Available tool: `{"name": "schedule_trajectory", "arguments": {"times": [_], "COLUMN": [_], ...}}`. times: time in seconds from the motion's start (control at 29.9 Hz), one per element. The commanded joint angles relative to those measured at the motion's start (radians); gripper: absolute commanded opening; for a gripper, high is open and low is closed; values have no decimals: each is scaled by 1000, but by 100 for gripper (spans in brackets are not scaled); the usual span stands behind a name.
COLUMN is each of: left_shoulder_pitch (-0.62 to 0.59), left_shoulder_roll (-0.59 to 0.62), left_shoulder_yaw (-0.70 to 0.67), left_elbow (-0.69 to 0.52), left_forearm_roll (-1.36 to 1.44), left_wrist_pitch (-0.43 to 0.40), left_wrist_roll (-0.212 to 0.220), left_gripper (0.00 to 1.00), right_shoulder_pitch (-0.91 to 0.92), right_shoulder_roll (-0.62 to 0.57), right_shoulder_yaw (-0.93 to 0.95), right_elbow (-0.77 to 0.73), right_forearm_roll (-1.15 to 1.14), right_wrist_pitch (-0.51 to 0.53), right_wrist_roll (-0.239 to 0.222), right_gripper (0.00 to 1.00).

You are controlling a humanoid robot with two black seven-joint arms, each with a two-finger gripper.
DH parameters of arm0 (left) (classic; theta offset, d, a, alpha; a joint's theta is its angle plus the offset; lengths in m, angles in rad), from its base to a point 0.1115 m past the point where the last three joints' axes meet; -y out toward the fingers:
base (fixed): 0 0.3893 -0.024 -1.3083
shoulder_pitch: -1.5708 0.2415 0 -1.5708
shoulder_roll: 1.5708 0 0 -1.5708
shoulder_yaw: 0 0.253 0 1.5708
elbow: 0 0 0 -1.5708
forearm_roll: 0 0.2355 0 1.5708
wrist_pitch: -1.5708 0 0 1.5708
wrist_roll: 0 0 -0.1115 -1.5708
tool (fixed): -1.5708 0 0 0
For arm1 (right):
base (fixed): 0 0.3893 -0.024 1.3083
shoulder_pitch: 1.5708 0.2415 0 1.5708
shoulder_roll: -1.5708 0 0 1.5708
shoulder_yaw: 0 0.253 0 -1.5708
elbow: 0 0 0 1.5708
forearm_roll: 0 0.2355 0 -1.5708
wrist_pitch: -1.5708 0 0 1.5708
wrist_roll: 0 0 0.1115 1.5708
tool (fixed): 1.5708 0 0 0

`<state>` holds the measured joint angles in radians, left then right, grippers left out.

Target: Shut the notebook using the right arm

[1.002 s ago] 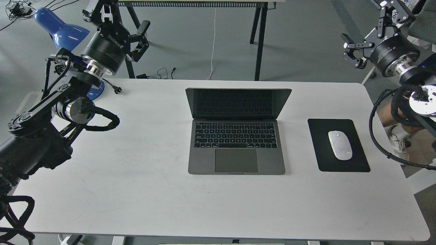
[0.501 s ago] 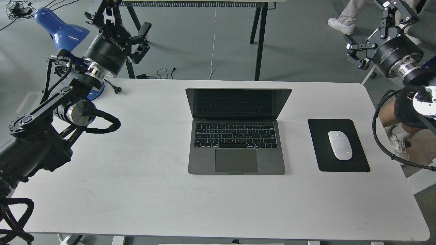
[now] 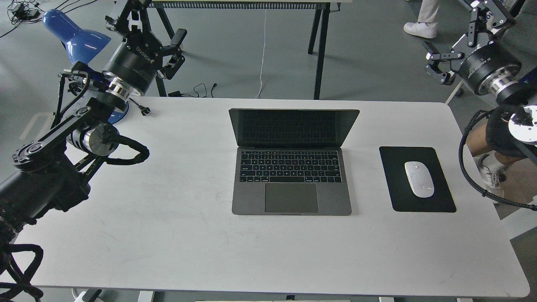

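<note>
The notebook (image 3: 291,184) is a grey laptop standing open in the middle of the white table (image 3: 168,235), its dark screen (image 3: 289,127) tilted back and facing me. My right gripper (image 3: 458,37) is open and empty. It hangs in the air beyond the table's far right corner, well right of and above the notebook and touching nothing. My left gripper (image 3: 154,26), with ROBOTIQ lettering on its body, is open and empty above the far left corner of the table.
A black mouse pad (image 3: 436,197) with a white mouse (image 3: 418,178) lies right of the notebook. A blue desk lamp (image 3: 73,35) stands at the far left corner. A person's legs (image 3: 428,19) show at the right edge and top right. Another table's legs (image 3: 321,50) stand behind.
My right gripper has not moved. My left gripper has not moved either. A person's foot has come into view at the top right. The notebook has not moved.
</note>
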<state>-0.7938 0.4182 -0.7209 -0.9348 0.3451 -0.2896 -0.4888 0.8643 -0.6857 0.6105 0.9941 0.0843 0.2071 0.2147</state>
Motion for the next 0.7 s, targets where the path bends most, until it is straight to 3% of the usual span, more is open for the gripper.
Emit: {"name": "schedule_trajectory", "arguments": {"times": [0.0,0.67], "left_shoulder_pitch": [1,1], "left_shoulder_roll": [1,-1], "left_shoulder_yaw": [0,0], "left_elbow": [1,-1], "left_forearm_roll": [0,0], "left_wrist_pitch": [-2,-2], "left_wrist_roll": [0,0], "left_gripper": [100,100], "right_shoulder_pitch": [1,13], "right_shoulder_roll": [0,0], "right_shoulder_yaw": [0,-5], "right_elbow": [4,9], "right_forearm_roll": [-18,-153], "right_wrist_pitch": [0,-17], "right_wrist_roll": [0,-6], "right_gripper": [100,100]}}
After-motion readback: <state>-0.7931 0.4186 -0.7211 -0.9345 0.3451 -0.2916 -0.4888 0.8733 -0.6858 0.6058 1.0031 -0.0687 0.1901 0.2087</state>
